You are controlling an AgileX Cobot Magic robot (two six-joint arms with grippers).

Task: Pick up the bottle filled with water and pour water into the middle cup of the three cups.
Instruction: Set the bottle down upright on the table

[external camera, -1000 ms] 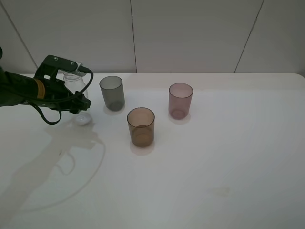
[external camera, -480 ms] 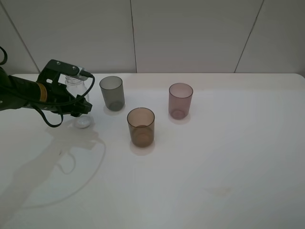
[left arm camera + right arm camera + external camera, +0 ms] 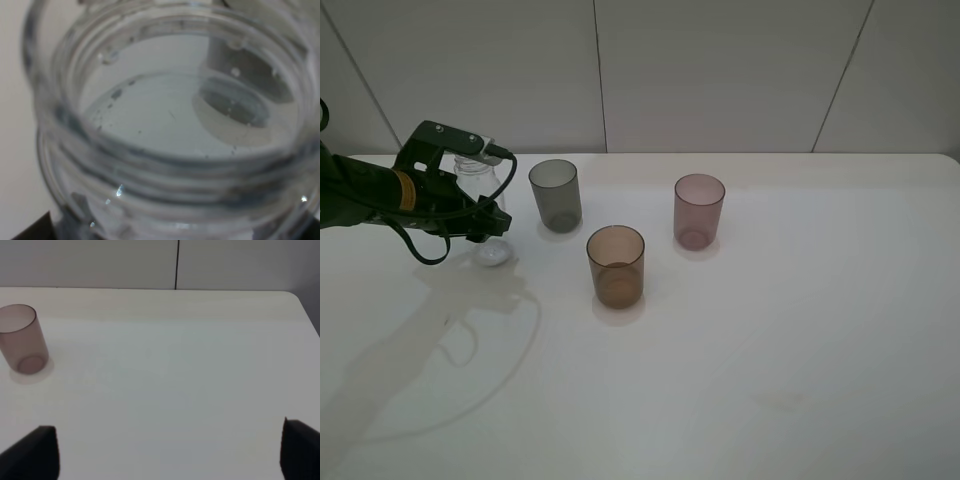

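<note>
The clear bottle (image 3: pixel 491 248) stands at the far left of the white table, its neck and base showing around my left gripper (image 3: pixel 483 216), which is closed on its body. The left wrist view looks straight down into the bottle's (image 3: pixel 165 190) wide threaded mouth, with water inside. The three cups stand to its right: dark grey (image 3: pixel 555 195) nearest, the amber-brown middle cup (image 3: pixel 615 266) in front, and pinkish-mauve (image 3: pixel 699 211) further right. My right gripper (image 3: pixel 170 452) is open and empty, out of the high view; its wrist view shows the mauve cup (image 3: pixel 22 346).
The white table (image 3: pixel 790 330) stretches to a tiled wall at the back. A black cable loops from the left arm (image 3: pixel 420 245) and casts a shadow on the table. The table's right edge shows in the right wrist view (image 3: pixel 306 315).
My left gripper and the bottle dipped slightly down and right, then came back a little up and left. The cups have not moved.
</note>
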